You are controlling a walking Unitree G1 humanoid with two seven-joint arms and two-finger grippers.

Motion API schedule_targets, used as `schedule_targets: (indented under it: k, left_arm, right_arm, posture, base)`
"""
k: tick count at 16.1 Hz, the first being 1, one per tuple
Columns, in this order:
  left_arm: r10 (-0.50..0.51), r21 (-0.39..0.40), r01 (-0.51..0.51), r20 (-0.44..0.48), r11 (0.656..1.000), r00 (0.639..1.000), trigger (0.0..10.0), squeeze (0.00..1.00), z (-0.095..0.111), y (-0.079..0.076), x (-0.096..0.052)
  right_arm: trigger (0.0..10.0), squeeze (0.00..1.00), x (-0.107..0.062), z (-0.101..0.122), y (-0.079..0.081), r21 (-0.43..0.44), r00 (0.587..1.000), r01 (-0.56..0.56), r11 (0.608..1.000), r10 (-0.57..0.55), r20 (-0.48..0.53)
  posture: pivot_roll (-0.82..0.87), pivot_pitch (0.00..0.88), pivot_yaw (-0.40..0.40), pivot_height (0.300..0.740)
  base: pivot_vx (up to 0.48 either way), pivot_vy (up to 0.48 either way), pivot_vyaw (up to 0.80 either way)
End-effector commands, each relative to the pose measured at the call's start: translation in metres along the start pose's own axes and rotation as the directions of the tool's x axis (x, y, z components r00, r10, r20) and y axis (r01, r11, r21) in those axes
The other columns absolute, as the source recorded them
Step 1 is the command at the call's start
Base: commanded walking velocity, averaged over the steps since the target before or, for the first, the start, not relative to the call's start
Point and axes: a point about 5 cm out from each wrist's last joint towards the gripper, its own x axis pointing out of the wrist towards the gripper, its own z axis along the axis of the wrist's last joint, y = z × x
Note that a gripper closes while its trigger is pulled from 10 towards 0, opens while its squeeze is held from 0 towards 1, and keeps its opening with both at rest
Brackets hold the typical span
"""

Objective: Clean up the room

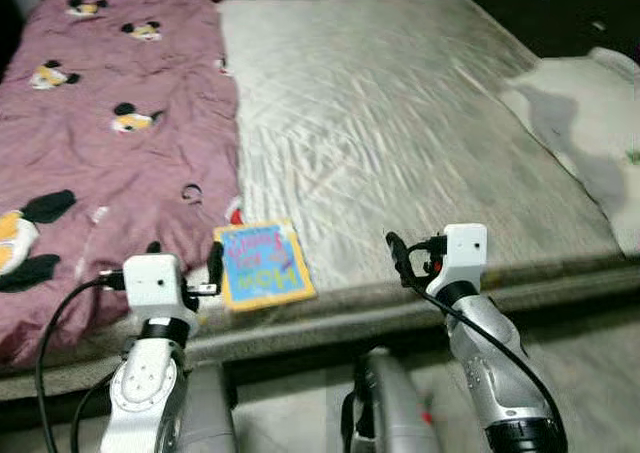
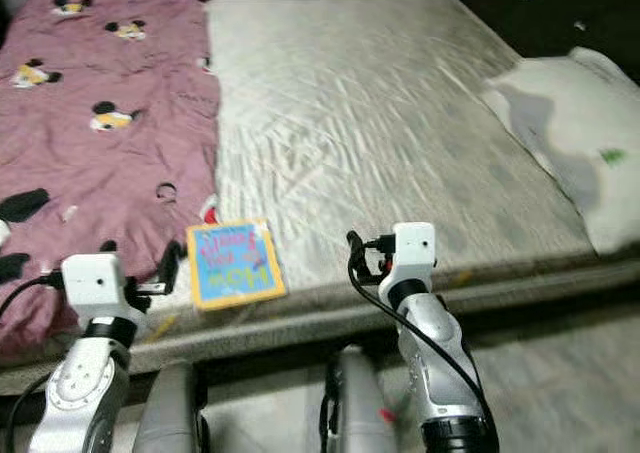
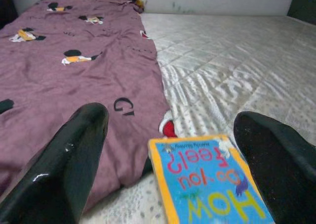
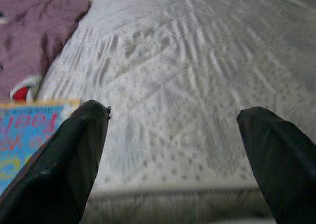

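The book (image 1: 262, 264) lay flat on the bed (image 1: 400, 123) close to the near edge, its blue cover with a yellow border facing up, at about 7 o'clock on the mattress. Its left edge sat just beside the hem of the mauve blanket (image 1: 110, 123), which covered the left part of the bed from 7 to 11 o'clock. A small red-and-white part of the blanket's print showed at that hem at the book's far corner, touching or nearly touching it.

The left end effector (image 3: 168, 155) hovered at the bed's near edge with its fingers spread wide, empty, one over the blanket and the other by the book's left side. The right end effector (image 4: 173, 150) was also wide open and empty, over bare mattress to the right of the book. A pale pillow (image 1: 590, 123) lay at 3 o'clock, well apart from both.
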Motion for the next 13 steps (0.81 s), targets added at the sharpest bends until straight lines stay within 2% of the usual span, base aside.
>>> schedule_targets:
  k: [1, 9, 13]
  left_arm:
    - [0.01, -0.004, -0.01, -0.017, 1.0, 1.0, 10.0, 0.0, -0.0039, 0.0011, -0.0033]
    - [0.006, -0.008, -0.006, -0.015, 1.0, 1.0, 10.0, 0.0, -0.0043, -0.0015, -0.0027]
    - [0.024, 0.003, -0.024, -0.013, 1.0, 1.0, 10.0, 0.0, -0.0043, -0.0006, -0.0011]
  right_arm:
    - [10.0, 0.0, 0.0022, 0.0051, 0.0006, -0.003, 1.0, -0.01, 1.0, 0.01, 0.014]
    - [10.0, 0.0, 0.0029, 0.0029, 0.0046, -0.013, 0.999, -0.043, 0.999, 0.043, 0.004]
    - [10.0, 0.0, 0.0037, 0.0021, 0.0055, -0.015, 0.999, -0.05, 0.999, 0.05, 0.0]
  posture:
    - [-0.01, 0.191, -0.053, 0.59]
    - [-0.01, 0.184, -0.053, 0.585]
    - [-0.01, 0.182, -0.053, 0.53]
  base:
    - [0.0, 0.0, 0.0]
    - [0.0, 0.0, 0.0]
    - [0.0, 0.0, 0.0]
